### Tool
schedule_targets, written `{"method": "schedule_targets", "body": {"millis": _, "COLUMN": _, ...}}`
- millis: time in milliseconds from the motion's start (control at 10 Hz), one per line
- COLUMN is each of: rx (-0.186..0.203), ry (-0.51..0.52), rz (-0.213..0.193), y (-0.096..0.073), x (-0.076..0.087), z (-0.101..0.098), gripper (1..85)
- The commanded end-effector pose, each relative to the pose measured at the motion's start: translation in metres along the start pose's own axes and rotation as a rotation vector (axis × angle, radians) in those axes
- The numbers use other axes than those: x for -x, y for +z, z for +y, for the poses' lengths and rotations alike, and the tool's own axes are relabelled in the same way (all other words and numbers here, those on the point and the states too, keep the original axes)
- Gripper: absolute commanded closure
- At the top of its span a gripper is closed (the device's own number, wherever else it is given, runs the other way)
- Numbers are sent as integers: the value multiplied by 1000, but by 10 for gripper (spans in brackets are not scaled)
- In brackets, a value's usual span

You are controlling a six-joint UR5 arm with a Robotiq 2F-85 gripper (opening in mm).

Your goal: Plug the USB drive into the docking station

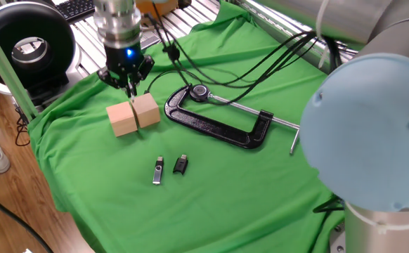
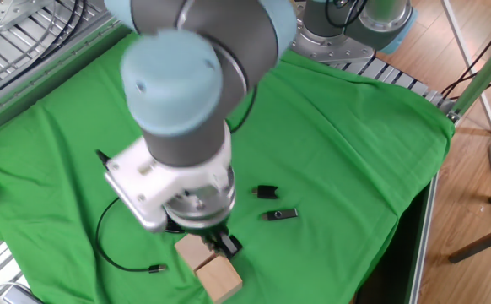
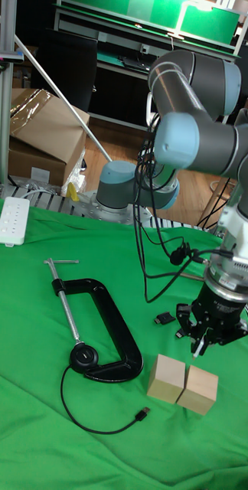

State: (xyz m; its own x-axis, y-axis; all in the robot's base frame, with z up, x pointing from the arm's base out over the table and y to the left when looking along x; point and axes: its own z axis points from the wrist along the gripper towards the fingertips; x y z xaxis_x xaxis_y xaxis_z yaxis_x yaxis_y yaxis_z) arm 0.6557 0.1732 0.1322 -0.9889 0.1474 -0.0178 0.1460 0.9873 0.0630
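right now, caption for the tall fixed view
Gripper poised above two wooden blocks beside a black C-clamp on green cloth.

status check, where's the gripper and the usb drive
Gripper above wooden blocks, fingers close together, holding nothing. USB drive on cloth, untouched. Clamp off to the side.

Three raised views, shared green cloth (image 1: 225, 183)

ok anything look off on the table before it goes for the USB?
No. The gripper hangs over two wooden blocks, well away from the silver USB drive and the small black piece lying untouched on the cloth. I can't make out a docking station in any view. The C-clamp and its cable lie flat, nothing damaged.
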Motion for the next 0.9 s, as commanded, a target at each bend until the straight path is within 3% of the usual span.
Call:
{"method": "schedule_targets", "body": {"millis": 0, "rx": -8, "ry": -105, "rz": -23, "y": -16, "x": 7, "z": -30, "gripper": 840}}
{"method": "schedule_targets", "body": {"millis": 100, "rx": -15, "ry": -144, "rz": -46, "y": -8, "x": 10, "z": -44, "gripper": 840}}
{"method": "schedule_targets", "body": {"millis": 300, "rx": -39, "ry": -222, "rz": -47, "y": -8, "x": 11, "z": -49, "gripper": 840}}
{"method": "schedule_targets", "body": {"millis": 400, "rx": -1, "ry": -215, "rz": -17, "y": -8, "x": 2, "z": -41, "gripper": 840}}
{"method": "schedule_targets", "body": {"millis": 600, "rx": -14, "ry": -98, "rz": 58, "y": -8, "x": -17, "z": -45, "gripper": 840}}
{"method": "schedule_targets", "body": {"millis": 700, "rx": -22, "ry": -88, "rz": 75, "y": -9, "x": -22, "z": -47, "gripper": 840}}
{"method": "schedule_targets", "body": {"millis": 800, "rx": 30, "ry": -120, "rz": 79, "y": -9, "x": -23, "z": -34, "gripper": 840}}
